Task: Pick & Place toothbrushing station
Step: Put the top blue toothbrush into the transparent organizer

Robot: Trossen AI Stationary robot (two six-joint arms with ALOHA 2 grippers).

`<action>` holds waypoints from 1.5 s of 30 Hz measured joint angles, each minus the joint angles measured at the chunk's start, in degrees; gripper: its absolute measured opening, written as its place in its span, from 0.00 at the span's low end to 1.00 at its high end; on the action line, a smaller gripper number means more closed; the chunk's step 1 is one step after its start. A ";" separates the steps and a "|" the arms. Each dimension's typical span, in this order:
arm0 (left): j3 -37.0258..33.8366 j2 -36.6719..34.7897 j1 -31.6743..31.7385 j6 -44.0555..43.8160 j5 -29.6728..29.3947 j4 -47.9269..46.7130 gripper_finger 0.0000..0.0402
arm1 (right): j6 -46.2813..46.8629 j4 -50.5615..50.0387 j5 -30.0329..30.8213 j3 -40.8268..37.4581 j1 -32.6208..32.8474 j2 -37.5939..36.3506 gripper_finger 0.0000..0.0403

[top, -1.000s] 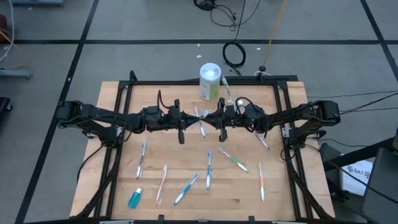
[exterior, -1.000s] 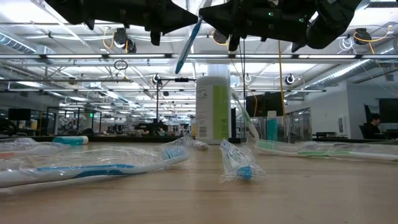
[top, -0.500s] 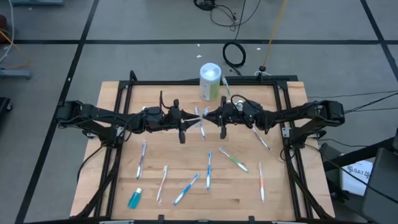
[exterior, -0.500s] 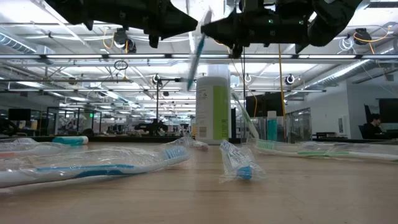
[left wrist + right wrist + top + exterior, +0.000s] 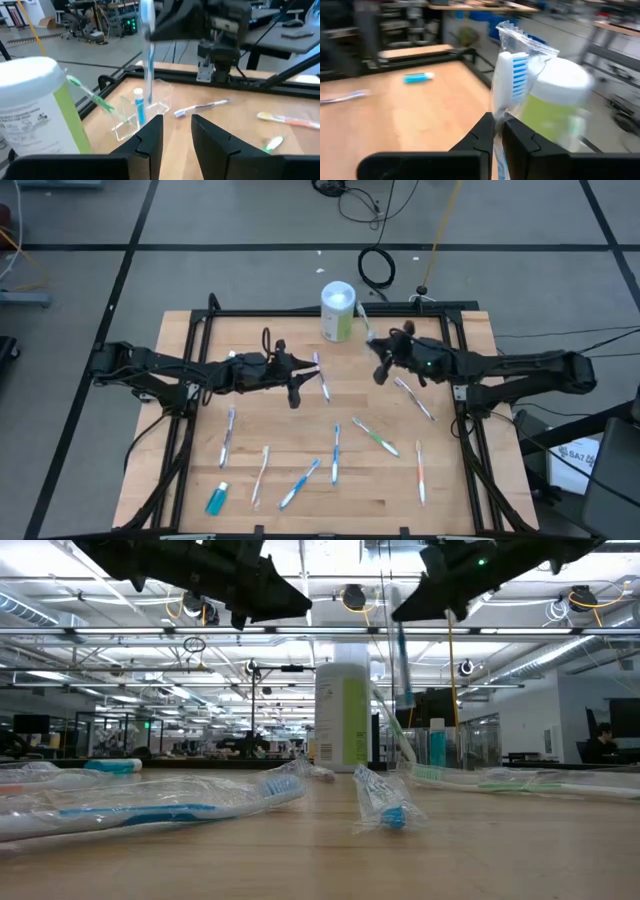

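My right gripper (image 5: 377,357) is shut on a blue-and-white toothbrush (image 5: 511,75) in a clear wrapper, just above the clear cup (image 5: 142,112) at the table's far side. The brush hangs upright in the low view (image 5: 400,660). The cup holds a teal tube with a white cap (image 5: 138,102) and a green toothbrush (image 5: 92,95), which leans out over its rim. My left gripper (image 5: 176,120) is open and empty, raised over the table's middle (image 5: 305,373). Beside it another toothbrush (image 5: 321,377) lies on the wood. My right gripper pinches the wrapped toothbrush between its two fingers on the handle just behind the head (image 5: 498,117). The bristled head (image 5: 516,70) sticks out past the fingertips. The brush is lifted clear and hangs upright over the cup (image 5: 148,65).
A white-and-green canister (image 5: 338,310) stands next to the cup at the far edge. Several wrapped toothbrushes (image 5: 336,452) and a teal tube (image 5: 217,498) lie on the near half of the wooden table (image 5: 290,430). A black rail frame (image 5: 300,312) rings the work area.
My right gripper has carried the blue toothbrush away from my left gripper, from the table's middle toward the far right, and is now over the cup. The brush has swung from slanted to upright.
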 joint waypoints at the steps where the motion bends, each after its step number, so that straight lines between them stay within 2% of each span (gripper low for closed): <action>1: 0.00 0.00 0.00 -0.50 0.00 -0.47 0.27 | 0.67 -1.43 2.27 0.00 0.29 -0.90 0.05; 13: 0.00 0.00 0.02 -4.35 -0.02 -6.20 0.27 | 14.03 -17.74 26.13 0.00 4.71 -8.75 0.04; 17: 0.00 0.00 0.02 -4.66 -0.02 -8.29 0.27 | 19.29 -22.02 29.48 0.00 3.88 -9.08 0.04; 23: 0.00 0.00 0.02 -4.68 -0.02 -8.77 0.27 | 23.77 -25.88 28.38 -0.02 0.21 -8.96 0.04; 33: 0.00 0.00 0.02 -4.20 -0.04 -8.58 0.27 | 29.25 -26.20 17.86 -3.38 -7.16 -8.95 0.04; 40: 0.00 0.00 0.02 -4.02 -0.04 -7.43 0.27 | 31.77 -26.18 8.25 -6.55 -11.91 -8.94 0.06; 45: 0.00 0.00 0.02 -3.70 -0.04 -6.47 0.27 | 31.68 -26.15 5.36 -7.78 -15.32 -8.92 0.10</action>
